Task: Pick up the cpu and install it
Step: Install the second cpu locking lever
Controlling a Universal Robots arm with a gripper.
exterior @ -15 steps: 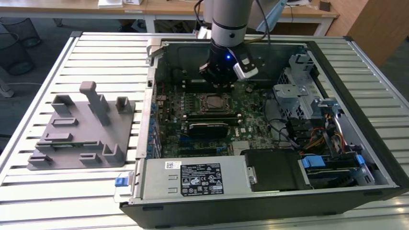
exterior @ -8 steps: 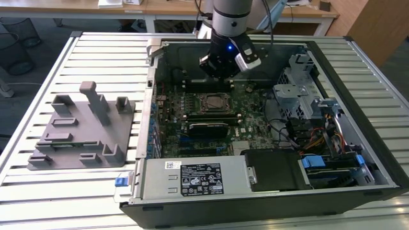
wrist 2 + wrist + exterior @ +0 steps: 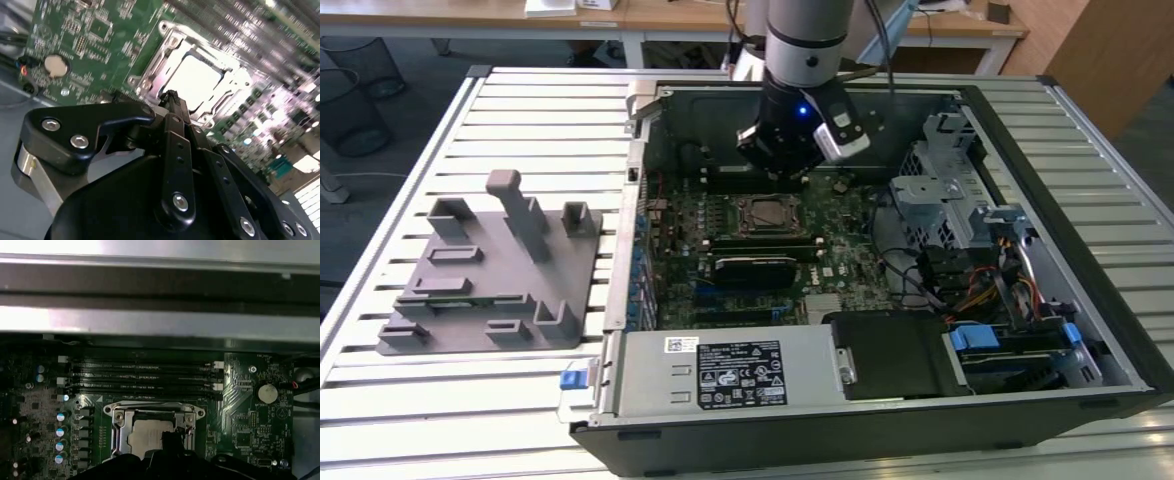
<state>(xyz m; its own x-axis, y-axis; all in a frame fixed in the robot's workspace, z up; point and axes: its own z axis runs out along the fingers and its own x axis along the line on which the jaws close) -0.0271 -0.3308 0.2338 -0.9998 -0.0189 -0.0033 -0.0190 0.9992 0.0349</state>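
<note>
Even daylight, blurred wrist views

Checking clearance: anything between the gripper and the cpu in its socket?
Nothing. In the second wrist view the gripper tip overlaps the socket frame edge, and the cpu lies bare inside it.

An open computer case (image 3: 1121, 330) lies on a slatted table (image 3: 480, 400), a grey plastic stand (image 3: 494, 270) beside it, wastebaskets (image 3: 360, 60) behind.

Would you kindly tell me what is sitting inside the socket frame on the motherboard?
The cpu lies inside the socket frame, silvery top showing. The gripper covers its near edge, and whatever lies beneath it is hidden.
</note>
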